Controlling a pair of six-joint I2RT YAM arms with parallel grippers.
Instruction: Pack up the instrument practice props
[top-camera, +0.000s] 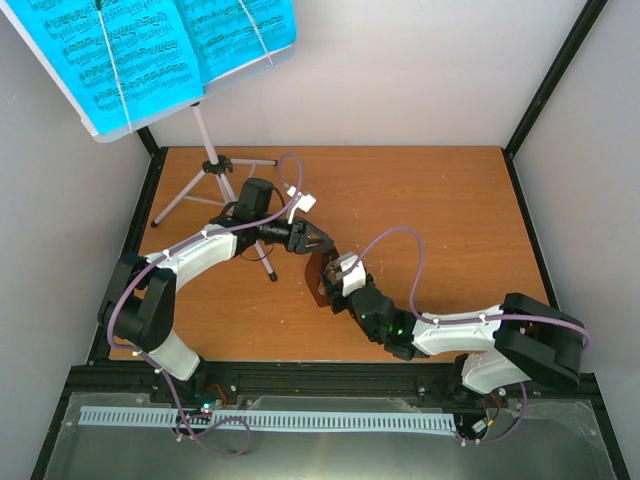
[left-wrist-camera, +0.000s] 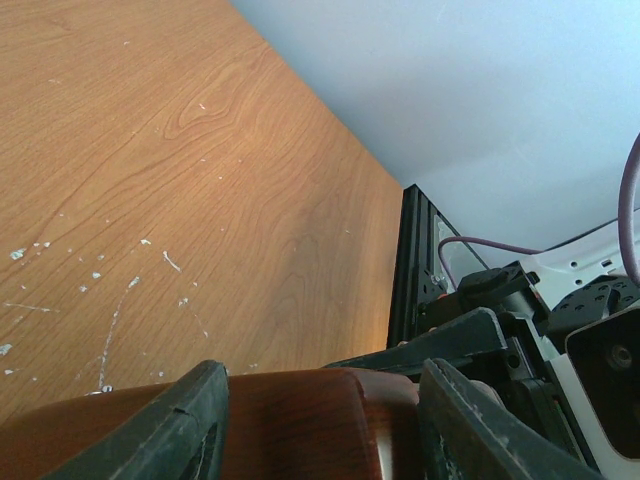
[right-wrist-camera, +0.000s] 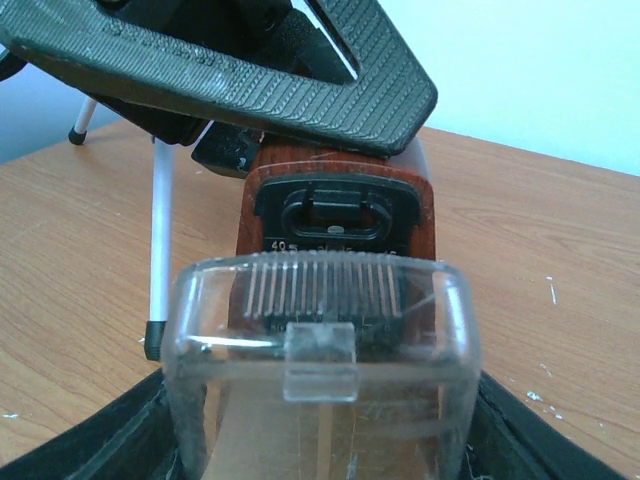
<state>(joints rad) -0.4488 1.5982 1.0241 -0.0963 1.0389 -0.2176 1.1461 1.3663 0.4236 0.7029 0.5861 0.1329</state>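
Standing at the far left of the table (top-camera: 450, 200), the music stand (top-camera: 204, 135) is upright on its tripod with the sheet-music pages (top-camera: 150, 50) spread open on its desk, and no arm touches either; next rightward, the left gripper (top-camera: 306, 238) reaches to mid-table and clamps the brown body of the metronome (top-camera: 320, 282), its fingers (left-wrist-camera: 170, 430) pressed to the wood on both sides in its wrist view; just right of that, the right gripper (top-camera: 346, 272) comes in from the opposite side and grasps the clear cover (right-wrist-camera: 322, 340), held square in front of the metronome's scale face; whether the cover is seated on the body or just apart from it cannot be told. The step in hand looks like closing the metronome, one arm bracing while the other fits the front; the next move calls for a straight, level push so the cover's catch meets its slot, then a release that does not tip the body; stand and pages are not yet packed.
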